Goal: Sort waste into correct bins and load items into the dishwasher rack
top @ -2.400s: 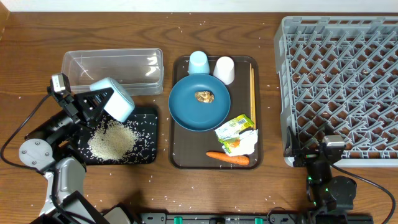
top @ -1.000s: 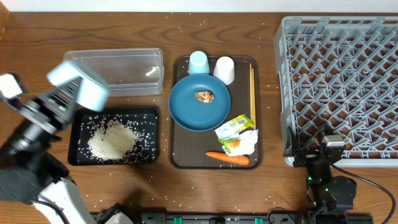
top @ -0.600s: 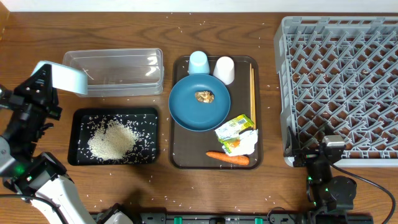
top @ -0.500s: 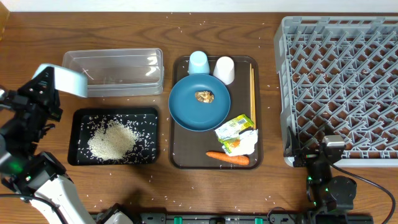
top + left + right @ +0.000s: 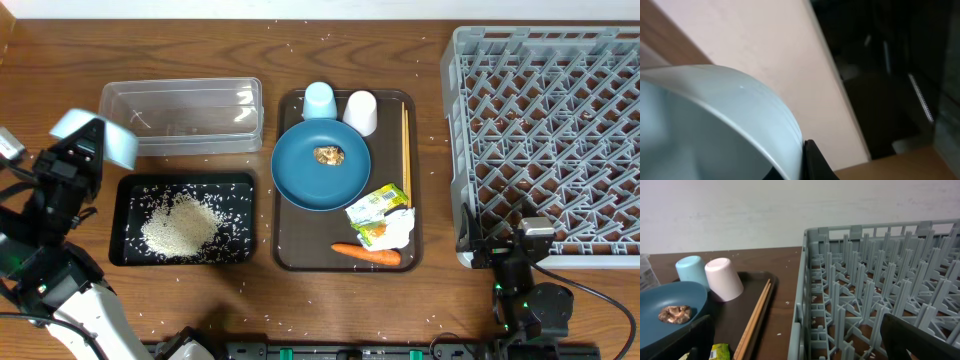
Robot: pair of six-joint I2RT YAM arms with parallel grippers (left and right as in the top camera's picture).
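The left tool (image 5: pixel 88 152) is clenched on the rim of the light-blue bowl (image 5: pixel 118 146). The bowl is tilted, raised off the tabletop (image 5: pixel 330 300) beside the left end of the clear tub (image 5: pixel 180 115). Rice grains (image 5: pixel 180 222) lie piled in the black tray (image 5: pixel 240 256). The right tool (image 5: pixel 524 232) is released, fingers spread, at the near edge of the dishwasher rack (image 5: pixel 545 120).

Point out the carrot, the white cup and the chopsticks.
carrot (image 5: pixel 367 254), overhead view, middle of its body
white cup (image 5: pixel 360 112), overhead view, its side
chopsticks (image 5: pixel 405 145), overhead view, mid-length of the pair
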